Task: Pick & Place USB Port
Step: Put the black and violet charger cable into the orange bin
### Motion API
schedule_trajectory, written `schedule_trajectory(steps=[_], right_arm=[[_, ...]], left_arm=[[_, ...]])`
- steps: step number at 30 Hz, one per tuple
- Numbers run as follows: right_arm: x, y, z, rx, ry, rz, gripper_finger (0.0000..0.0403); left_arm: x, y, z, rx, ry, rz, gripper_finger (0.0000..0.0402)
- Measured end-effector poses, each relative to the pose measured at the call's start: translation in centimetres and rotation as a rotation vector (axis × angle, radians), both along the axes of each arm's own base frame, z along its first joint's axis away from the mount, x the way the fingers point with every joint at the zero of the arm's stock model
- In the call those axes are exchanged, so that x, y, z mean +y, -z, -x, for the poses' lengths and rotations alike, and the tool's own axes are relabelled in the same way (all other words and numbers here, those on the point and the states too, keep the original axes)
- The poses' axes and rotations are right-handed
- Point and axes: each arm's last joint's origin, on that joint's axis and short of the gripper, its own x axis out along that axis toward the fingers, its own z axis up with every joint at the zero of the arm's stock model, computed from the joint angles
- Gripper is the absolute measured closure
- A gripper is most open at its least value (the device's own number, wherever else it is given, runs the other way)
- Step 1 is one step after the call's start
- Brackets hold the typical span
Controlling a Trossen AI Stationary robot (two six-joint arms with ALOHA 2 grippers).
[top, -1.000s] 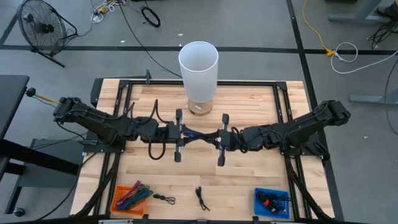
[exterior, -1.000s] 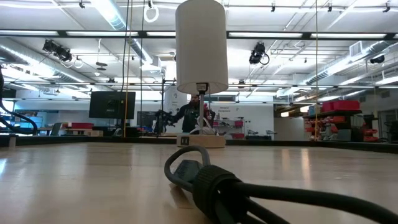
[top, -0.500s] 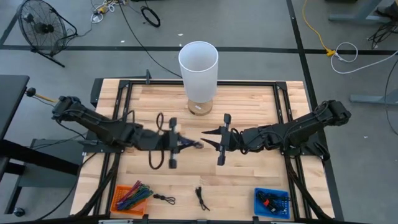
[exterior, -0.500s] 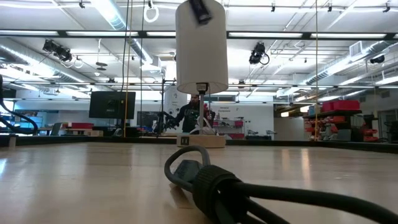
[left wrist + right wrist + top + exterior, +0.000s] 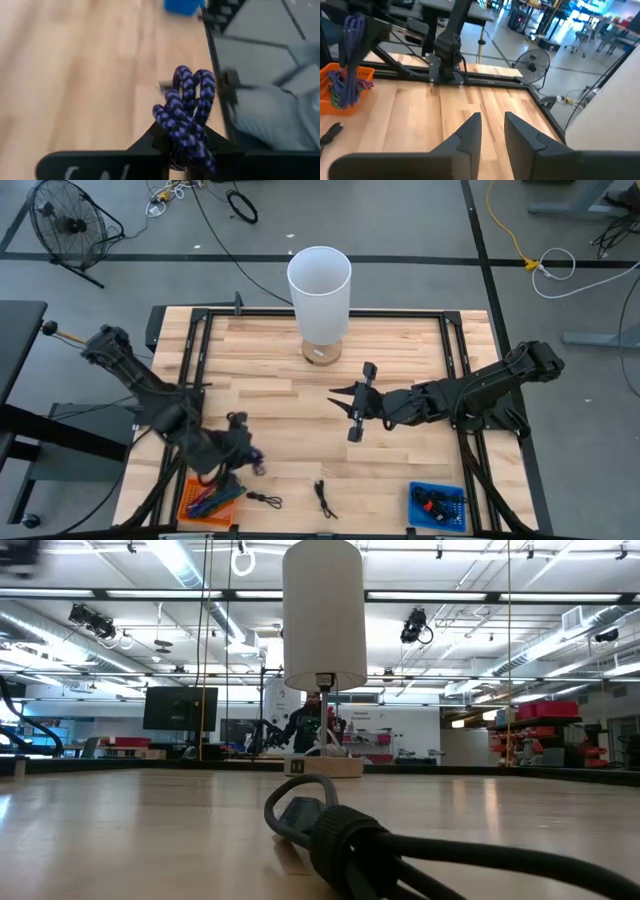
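A purple-and-black braided cable (image 5: 185, 112), coiled into loops, is in my left gripper (image 5: 182, 142), which is shut on it. In the high view that gripper (image 5: 247, 459) hovers near the table's near-left corner, just beside the orange bin (image 5: 208, 498) of coloured cables. From the right wrist view the cable (image 5: 353, 30) hangs above that bin (image 5: 335, 82). My right gripper (image 5: 338, 395) is open near the table's middle, touching nothing; its fingers (image 5: 492, 122) point toward the left arm. My left gripper pinches the coiled purple cable between its two fingers at the bundle's middle (image 5: 176, 137); several strands pass between them. Loops (image 5: 192, 85) stick out beyond the fingertips. The bundle is lifted clear of the table.
A tall white cylinder (image 5: 319, 280) stands on a round base at the far middle of the table. A blue bin (image 5: 438, 506) sits at the near right. Two small black cables (image 5: 264, 499) (image 5: 324, 499) lie near the near edge; one (image 5: 330, 825) fills the low view's foreground.
Both grippers met over the purple cable at the table's middle. The left arm has since swung toward the near-left corner and the orange bin, carrying the cable with it. The right gripper no longer touches the cable and has stayed near the middle.
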Motion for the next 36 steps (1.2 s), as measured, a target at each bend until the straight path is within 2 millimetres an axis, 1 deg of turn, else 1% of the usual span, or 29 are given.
schedule_trajectory(steps=[6,12,16,18,20,24,30,36], right_arm=[[0.0,0.4,0.1,0.031,0.01,-0.019,0.0321],[-0.1,0.7,0.2,0.06,0.016,-0.018,0.0321],[-0.1,0.7,0.2,0.064,0.016,-0.017,0.0321],[-0.1,0.7,0.2,0.064,0.019,-0.025,0.0321],[-0.2,0.8,0.3,0.07,0.024,-0.036,0.0321],[-0.2,1.1,0.4,0.093,0.026,-0.032,0.0321],[-0.2,1.2,0.4,0.098,0.033,-0.046,0.0321],[-0.2,1.2,0.4,0.1,0.032,-0.046,0.0321]], left_arm=[[-1.3,0.9,2.1,0.187,-0.012,0.162,0.0375],[-2.4,1.1,3.5,0.345,0.027,0.321,0.0375],[-3.0,1.2,4.3,0.443,0.058,0.382,0.0375],[-2.9,1.6,5.0,0.515,0.028,0.366,0.0375],[-2.7,1.9,5.6,0.574,-0.043,0.351,0.0375],[-2.6,2.6,6.4,0.654,-0.159,0.333,0.0375],[-3.5,3.3,6.8,0.689,-0.182,0.325,0.0375],[-4.5,4.9,6.7,0.779,-0.193,0.255,0.0375]])
